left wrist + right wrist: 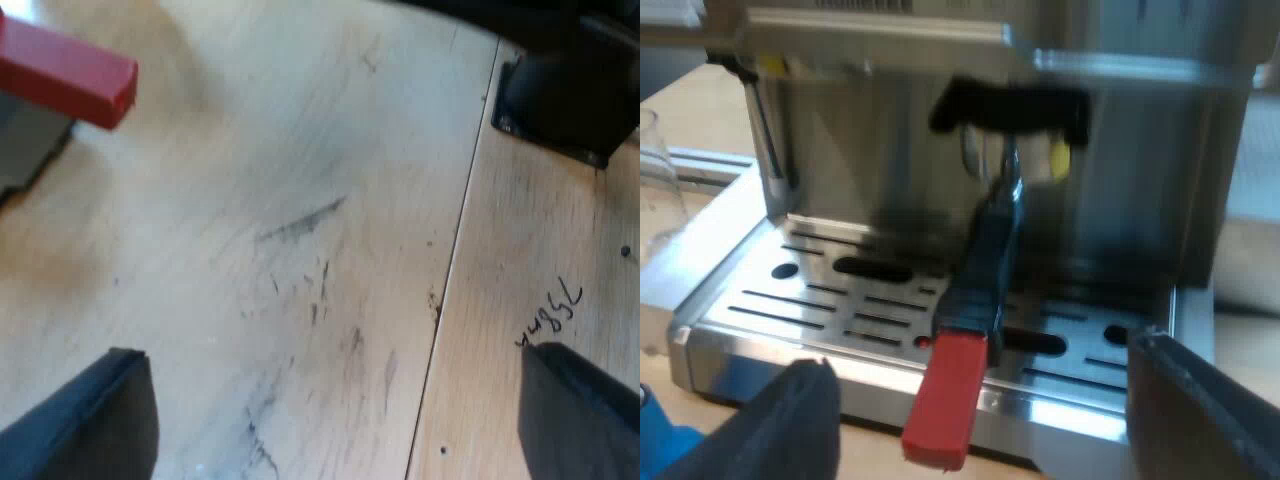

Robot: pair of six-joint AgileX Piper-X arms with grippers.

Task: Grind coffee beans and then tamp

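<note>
My left hand [335,410] hangs with its 2 fingers spread over the wooden desk [300,250], near the holder's red end [65,70]. My right hand [980,385], also spread, faces the espresso machine [890,60], where the holder [990,235] sits locked into its front above the drip tray [790,290].

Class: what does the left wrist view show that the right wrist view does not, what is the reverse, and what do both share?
Left wrist view: dark scuffs and handwriting on the wood, a black block, and the open left hand above bare wood. Right wrist view: the steel espresso machine with slotted drip tray, a clear measuring glass, a small blue object, and the open right hand facing the machine's front. Both: the pale wooden tabletop and the red end of the holder's dark handle.
</note>
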